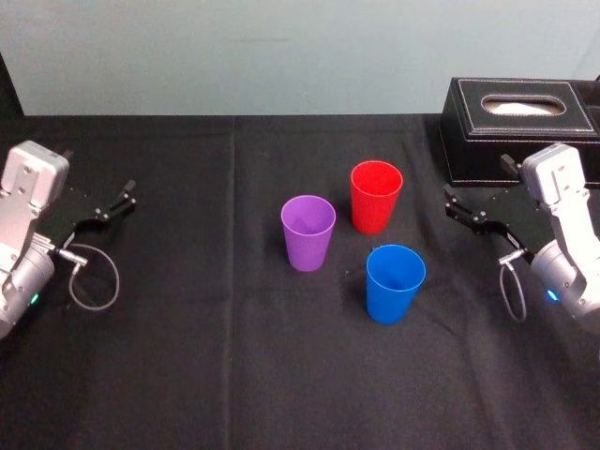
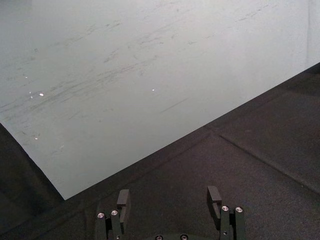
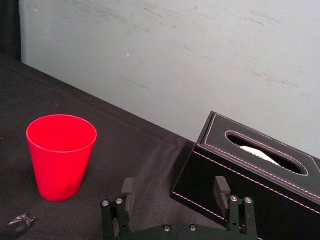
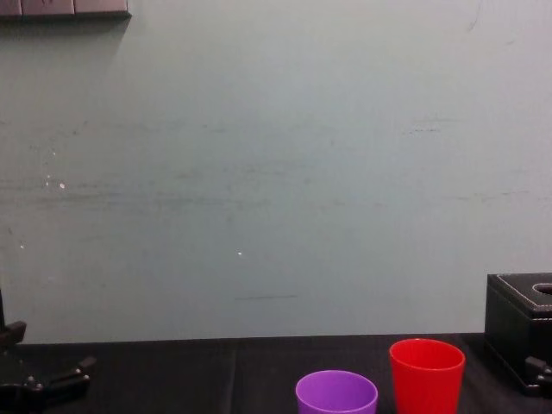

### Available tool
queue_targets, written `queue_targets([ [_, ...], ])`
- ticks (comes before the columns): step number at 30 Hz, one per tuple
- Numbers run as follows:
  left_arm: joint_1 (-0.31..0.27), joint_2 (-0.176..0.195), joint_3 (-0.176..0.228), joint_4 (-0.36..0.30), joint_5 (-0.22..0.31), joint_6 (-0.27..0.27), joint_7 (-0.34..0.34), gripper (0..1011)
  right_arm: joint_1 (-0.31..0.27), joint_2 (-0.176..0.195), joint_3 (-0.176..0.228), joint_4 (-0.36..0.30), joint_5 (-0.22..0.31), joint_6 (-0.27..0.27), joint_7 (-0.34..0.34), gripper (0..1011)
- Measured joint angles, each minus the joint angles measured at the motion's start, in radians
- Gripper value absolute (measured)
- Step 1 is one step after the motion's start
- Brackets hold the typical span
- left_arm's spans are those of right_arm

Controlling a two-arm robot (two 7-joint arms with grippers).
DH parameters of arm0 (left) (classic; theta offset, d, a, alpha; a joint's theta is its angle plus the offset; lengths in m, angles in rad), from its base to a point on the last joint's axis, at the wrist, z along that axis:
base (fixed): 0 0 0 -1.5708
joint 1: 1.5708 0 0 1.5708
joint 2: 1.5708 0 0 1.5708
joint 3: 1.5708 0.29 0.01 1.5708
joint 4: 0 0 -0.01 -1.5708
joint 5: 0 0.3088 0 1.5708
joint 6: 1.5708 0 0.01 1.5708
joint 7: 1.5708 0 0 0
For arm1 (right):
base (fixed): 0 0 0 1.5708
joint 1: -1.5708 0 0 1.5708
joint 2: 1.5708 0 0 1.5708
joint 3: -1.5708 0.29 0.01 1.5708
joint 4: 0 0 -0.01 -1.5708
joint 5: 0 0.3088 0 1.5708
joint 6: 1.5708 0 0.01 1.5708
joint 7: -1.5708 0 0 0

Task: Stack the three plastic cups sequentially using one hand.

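Three plastic cups stand upright, mouths up, mid-surface and apart from each other: red cup [image 1: 376,195] farthest back, purple cup [image 1: 307,232] to its left, blue cup [image 1: 395,281] nearest the robot. All sit on the black cloth surface [image 1: 187,356]. None are nested yet.

Right gripper [image 1: 450,204] hovers at the right edge in front of the black tissue box [image 1: 520,127], fingers [image 3: 127,187] spread wide, nothing held. The red cup is its nearest, but well apart. In the right wrist view it stands ahead and off to one side, not between the fingers.

Left gripper [image 1: 117,202] is parked far left, fingers [image 2: 123,197] wide open and empty, well apart from all cups.

The cups are likely light, thin-walled, slick and easily tipped or squashed. Best hold is probably a gentle pinch on the wall at the rim, one finger inside and one outside, or across the upper body.
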Motion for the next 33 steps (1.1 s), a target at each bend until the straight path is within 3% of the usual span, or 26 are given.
queue_targets([
  [33,0.000,0.000,0.000,0.000,0.000,0.000,0.000,1005,0.000,0.000,0.000,0.000,0.000,0.000,0.000,1003],
])
